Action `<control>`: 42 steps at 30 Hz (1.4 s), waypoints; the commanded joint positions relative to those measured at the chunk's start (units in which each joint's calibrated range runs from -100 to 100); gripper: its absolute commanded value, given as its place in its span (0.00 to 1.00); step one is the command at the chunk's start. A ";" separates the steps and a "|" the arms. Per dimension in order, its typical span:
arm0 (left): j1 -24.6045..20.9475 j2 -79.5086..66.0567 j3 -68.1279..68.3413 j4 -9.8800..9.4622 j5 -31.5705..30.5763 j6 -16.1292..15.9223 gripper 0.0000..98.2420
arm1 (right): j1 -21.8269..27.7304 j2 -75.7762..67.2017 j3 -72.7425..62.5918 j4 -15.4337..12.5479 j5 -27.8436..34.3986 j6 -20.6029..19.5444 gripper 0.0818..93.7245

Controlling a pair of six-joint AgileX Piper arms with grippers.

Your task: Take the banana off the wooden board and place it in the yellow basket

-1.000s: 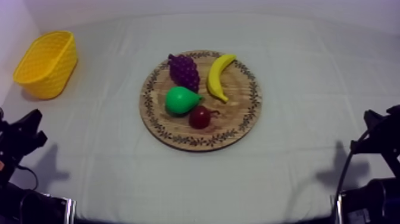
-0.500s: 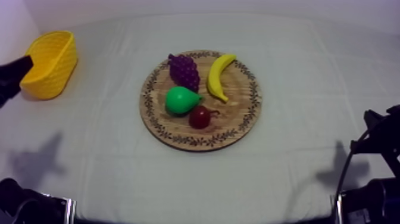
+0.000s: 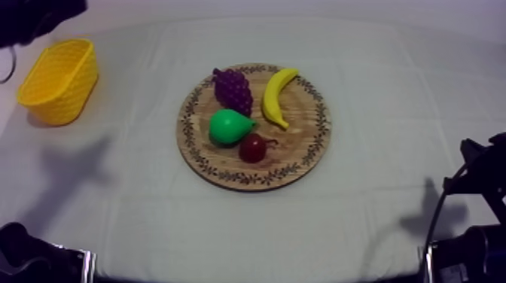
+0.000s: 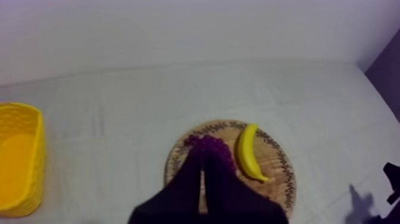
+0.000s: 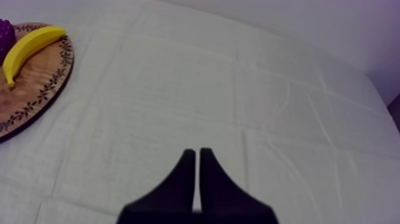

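The banana (image 3: 278,98) is lying on the far right part of the round wooden board (image 3: 305,147). It is a plain bright yellow curve, its bowed back turned toward the bunch of grapes (image 3: 232,90) just beside it, and nothing is gripping it. The green pear (image 3: 230,126) and the small red fruit (image 3: 253,148) are sitting nearer the board's front. The yellow basket (image 3: 60,80) is standing at the far left, well apart from the board.

My left arm (image 3: 38,15) is coming in at the upper left, a dark shape above the basket's far side. I am holding my left gripper (image 4: 201,154) high and pointing more level than down. Its fingers are pressed together into a narrow wedge with nothing between them, and the tips are showing over the grapes, beside the banana.

My right arm (image 3: 482,177) is sitting low at the right edge. My right gripper (image 5: 195,154) is pointing over bare cloth (image 5: 238,89), fingers lying together on nothing, well apart from the board's edge.
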 commanded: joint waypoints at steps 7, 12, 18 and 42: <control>4.23 15.27 -13.12 0.27 2.29 -0.16 0.02 | -0.01 -0.04 -0.03 0.01 0.03 0.03 0.01; 5.31 20.23 -15.67 2.27 2.97 -2.93 0.01 | -0.01 -0.04 -0.03 0.01 0.03 0.03 0.01; 6.16 25.29 -17.25 5.02 3.20 -5.39 0.04 | -0.01 -0.04 -0.03 0.01 0.03 0.03 0.01; 9.16 51.49 -34.79 6.03 5.17 -3.47 0.04 | -0.01 -0.04 -0.03 0.01 0.03 0.03 0.01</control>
